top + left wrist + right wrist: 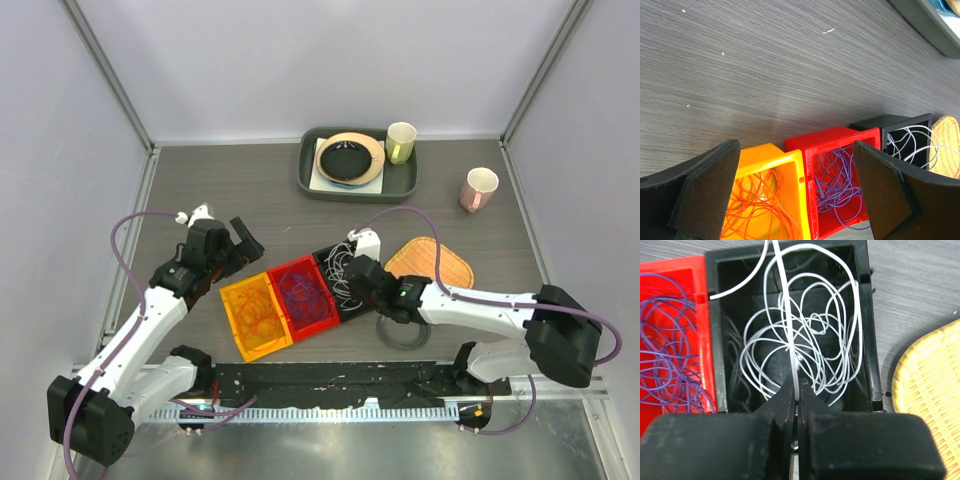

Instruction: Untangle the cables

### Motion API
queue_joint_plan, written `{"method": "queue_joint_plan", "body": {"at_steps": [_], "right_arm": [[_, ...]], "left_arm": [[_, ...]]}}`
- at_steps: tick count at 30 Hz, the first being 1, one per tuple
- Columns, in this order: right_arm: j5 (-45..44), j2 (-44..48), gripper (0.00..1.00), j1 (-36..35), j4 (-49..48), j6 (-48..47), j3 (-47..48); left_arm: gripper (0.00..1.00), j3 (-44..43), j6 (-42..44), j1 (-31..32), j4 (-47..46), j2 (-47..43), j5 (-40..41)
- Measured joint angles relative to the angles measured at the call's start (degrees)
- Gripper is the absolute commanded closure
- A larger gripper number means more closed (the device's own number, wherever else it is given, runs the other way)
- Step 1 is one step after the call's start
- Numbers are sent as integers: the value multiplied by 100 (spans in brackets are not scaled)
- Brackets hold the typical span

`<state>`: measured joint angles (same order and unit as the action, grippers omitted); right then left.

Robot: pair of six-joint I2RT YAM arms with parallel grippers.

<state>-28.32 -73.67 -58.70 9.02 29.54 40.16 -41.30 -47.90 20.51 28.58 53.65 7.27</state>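
Observation:
Three open bins lie side by side. The orange bin holds the orange-red cable. The red bin holds the purple-blue cable. The black bin holds the white cable, which loops partly over the rim. My right gripper is shut on a strand of the white cable just above the black bin; it also shows in the top view. My left gripper is open and empty, hovering up-left of the orange bin; in the left wrist view its fingers frame the orange and red bins.
A dark tray at the back holds a plate with a black bowl and a pale yellow cup. A pink cup stands to its right. A woven mat lies right of the black bin. A clear ring lies under the right arm.

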Motion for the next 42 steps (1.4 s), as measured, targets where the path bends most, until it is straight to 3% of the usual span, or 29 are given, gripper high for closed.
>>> {"method": "queue_joint_plan", "body": {"at_steps": [2,3,10,13,14,24,31,42], "right_arm": [[-2,-138,84,0,7,146,-37],[-2,-210,69,4,7,212,-42],[22,-398,43,4,177,358,33],[42,-280,15,4,247,356,120],[44,-192,11,4,306,343,151],[-284,935,8,4,896,249,590],[-960,1231,7,59,1174,210,673],[-1156,1259,6,1204,1268,282,678]], "left_arm": [[0,0,-2,0,0,0,-4],[0,0,-2,0,0,0,-7],[0,0,-22,0,26,9,-52],[0,0,-39,0,76,7,-76],[0,0,-44,0,92,7,-81],[0,-20,-94,0,243,7,-87],[0,-361,-52,-39,313,350,-155],[0,-695,50,-114,341,837,-295]]}}
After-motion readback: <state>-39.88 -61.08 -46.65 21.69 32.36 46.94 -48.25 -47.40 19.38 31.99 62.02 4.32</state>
